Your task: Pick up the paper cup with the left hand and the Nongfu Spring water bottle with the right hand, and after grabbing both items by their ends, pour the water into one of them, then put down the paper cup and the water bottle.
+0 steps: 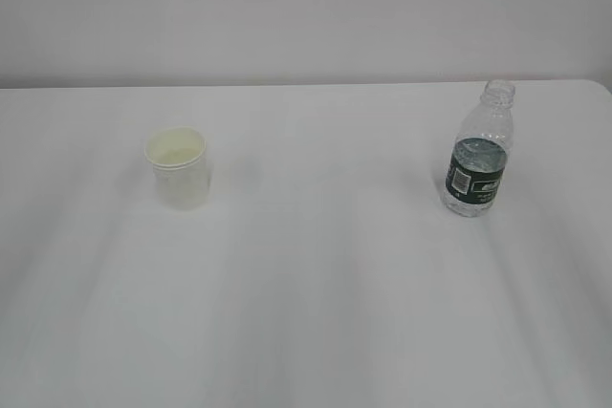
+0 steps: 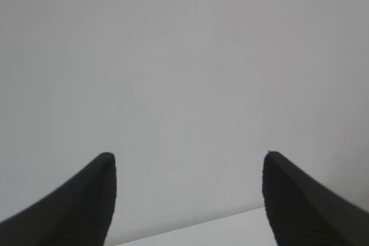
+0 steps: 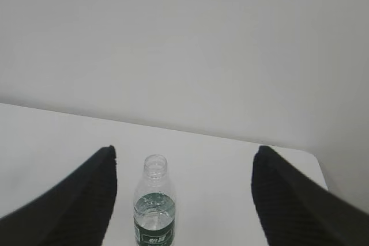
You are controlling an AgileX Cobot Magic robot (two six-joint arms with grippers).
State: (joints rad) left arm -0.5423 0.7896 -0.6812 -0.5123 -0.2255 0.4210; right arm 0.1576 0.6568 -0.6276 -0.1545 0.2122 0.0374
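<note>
A small white paper cup [image 1: 177, 168] is standing upright on the left part of the smooth, matte white surface [image 1: 316, 284], its rolled rim ringing a pale yellowish inside and its wall tapering slightly toward the base. Well apart from it, on the right and near the far edge, the Nongfu Spring water bottle [image 1: 479, 152] is standing upright too: clear ribbed plastic, an uncapped threaded neck, a dark green label band carrying a white barcode patch. Clear water [image 1: 477, 152] is showing inside at about the top of the label. Behind the surface a plain pale wall [image 1: 306, 7] is rising.

Neither arm is showing in the exterior view. In the left wrist view the left hand [image 2: 189, 159] is holding its two black, finely ribbed fingers [image 2: 86, 194] spread wide with nothing between them, facing mostly blank wall and a sliver of the surface's edge. In the right wrist view the right hand [image 3: 184, 154] is likewise keeping its dark textured fingers [image 3: 288, 194] spread wide and empty, with the bottle standing beyond them, nearer the left finger, untouched.
</note>
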